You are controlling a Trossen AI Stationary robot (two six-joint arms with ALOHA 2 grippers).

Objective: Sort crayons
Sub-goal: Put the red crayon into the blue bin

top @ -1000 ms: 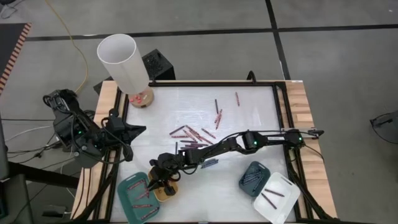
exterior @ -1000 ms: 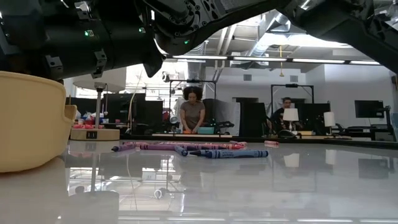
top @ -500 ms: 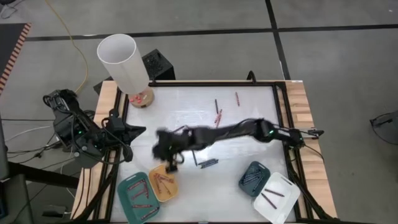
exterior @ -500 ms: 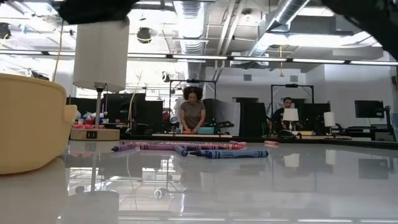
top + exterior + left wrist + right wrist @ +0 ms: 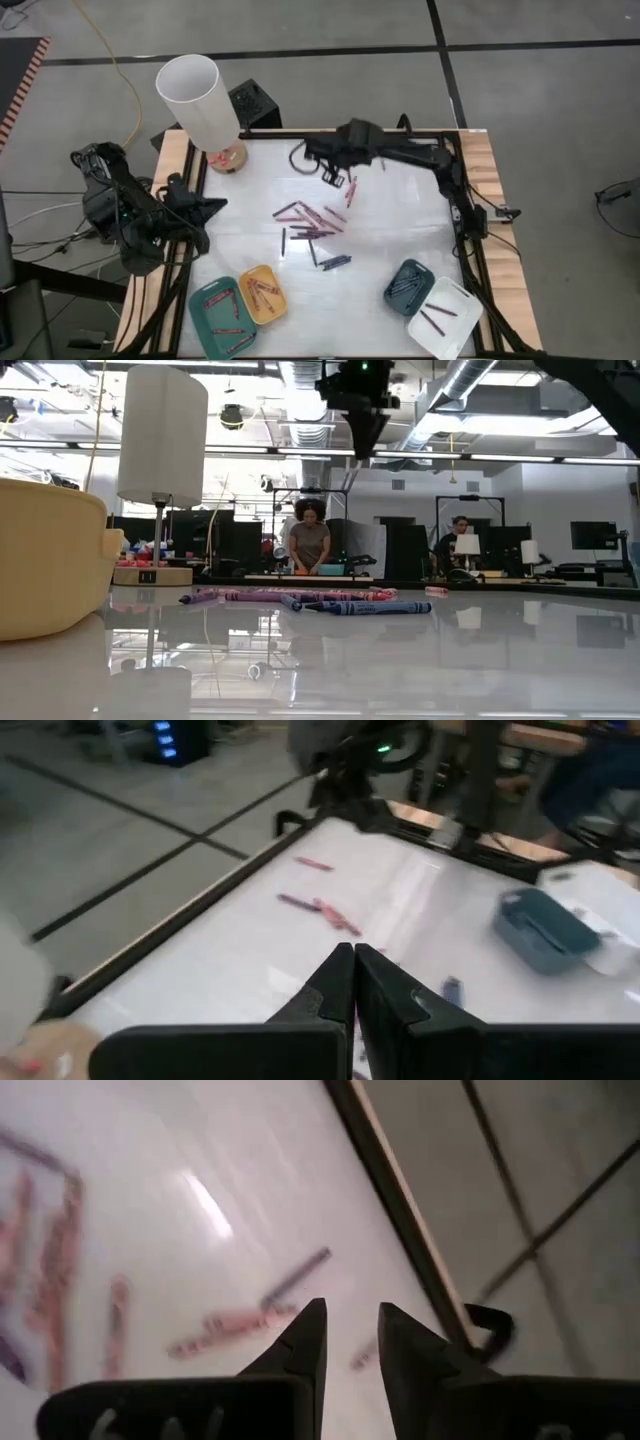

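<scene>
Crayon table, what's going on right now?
A two-arm robot is sorting crayons into trays. The right gripper is open and empty, out over the far side of the table above a few loose crayons. More lie in a pile mid-table. The teal tray, yellow tray, dark-blue tray and white tray on the near side each hold some. The left gripper waits shut at the table's left edge.

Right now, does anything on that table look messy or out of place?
Only the loose crayons stand out: they lie scattered at all angles across the middle of the white table, with a few more nearer the far edge. The trays along the near edge sit tidy.
</scene>
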